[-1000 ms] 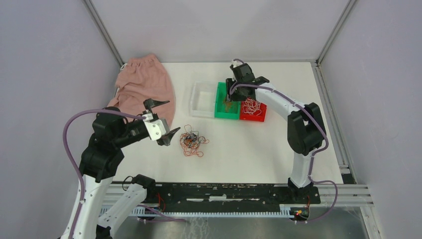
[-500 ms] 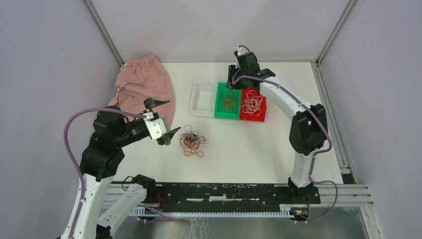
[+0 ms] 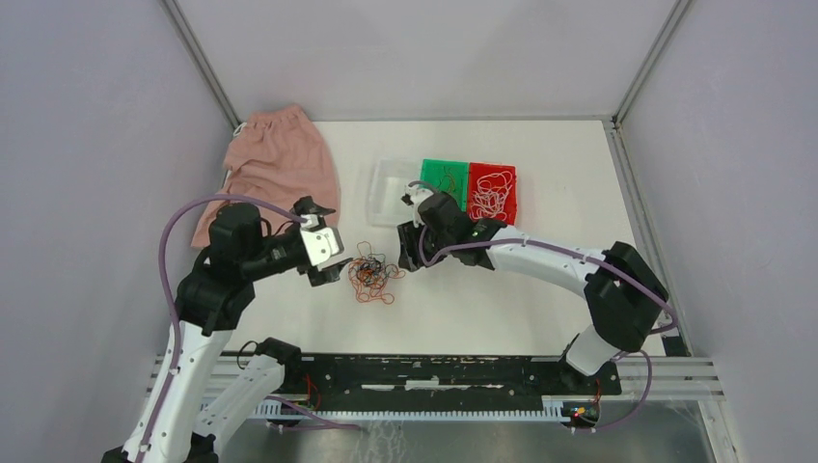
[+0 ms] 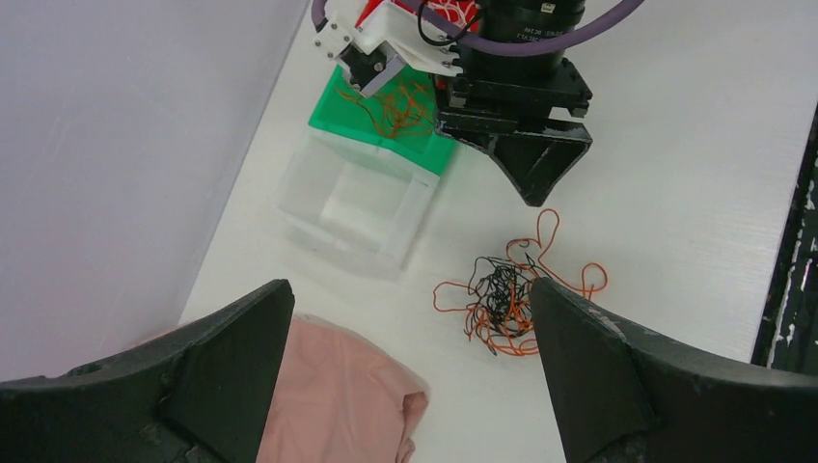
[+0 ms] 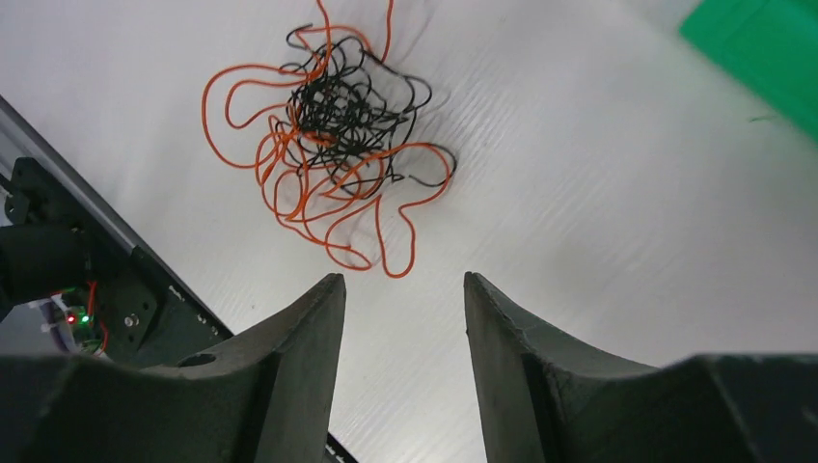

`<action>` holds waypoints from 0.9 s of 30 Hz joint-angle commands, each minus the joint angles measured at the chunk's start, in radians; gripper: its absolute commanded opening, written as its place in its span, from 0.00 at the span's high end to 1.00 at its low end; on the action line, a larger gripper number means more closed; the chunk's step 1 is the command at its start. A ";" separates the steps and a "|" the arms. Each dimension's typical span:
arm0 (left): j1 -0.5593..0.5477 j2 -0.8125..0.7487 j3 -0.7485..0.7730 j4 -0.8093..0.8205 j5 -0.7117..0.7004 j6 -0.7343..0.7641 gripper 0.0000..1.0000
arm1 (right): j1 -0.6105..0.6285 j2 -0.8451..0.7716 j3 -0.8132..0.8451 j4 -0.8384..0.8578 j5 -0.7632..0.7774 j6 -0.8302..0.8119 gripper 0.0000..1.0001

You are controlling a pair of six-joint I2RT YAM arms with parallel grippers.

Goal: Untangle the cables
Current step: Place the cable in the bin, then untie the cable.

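Top external vs a second ago: the right arm has left the bins and swung down to mid-table. The right gripper (image 5: 402, 282) was over the green bin (image 3: 426, 166). It now hangs just right of the cable tangle (image 3: 374, 272), not touching it. Right wrist view: jaws parted with bare table (image 3: 502, 289) showing through the gap, nothing held, and the tangle lies just ahead of the fingertips.

The left arm has shifted only a little. The left gripper (image 4: 410, 289) is still just left of the tangle. Its jaws are wide apart and empty. Left wrist view: the tangle sits ahead of its fingers, with the right gripper's black finger pointing down just beyond it.

The tangle is orange and black strands, a black knot in the middle with orange loops around it. It lies flat on the table between both grippers, same spot as before.

The bins are uncovered now:
- orange cables (image 4: 400, 101) in the green bin
- white cables (image 3: 492, 193) in the red bin (image 3: 511, 172)
- clear bin (image 3: 386, 183) left of the green one, partly behind the right wrist

Pink cloth (image 3: 275, 159) is back-left, unmoved.
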 commanded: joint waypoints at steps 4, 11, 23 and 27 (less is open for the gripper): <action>-0.002 -0.019 -0.014 -0.055 -0.007 0.109 0.01 | 0.032 0.062 -0.073 0.187 -0.064 0.195 0.46; -0.002 -0.034 -0.002 -0.077 -0.012 0.138 0.01 | 0.041 0.165 -0.035 0.242 -0.076 0.268 0.58; -0.002 -0.047 -0.024 -0.079 0.014 0.125 0.01 | 0.041 0.009 -0.016 0.231 -0.070 0.177 1.00; -0.002 -0.060 -0.041 -0.059 0.021 0.096 0.01 | 0.043 -0.074 0.023 0.203 -0.133 0.111 1.00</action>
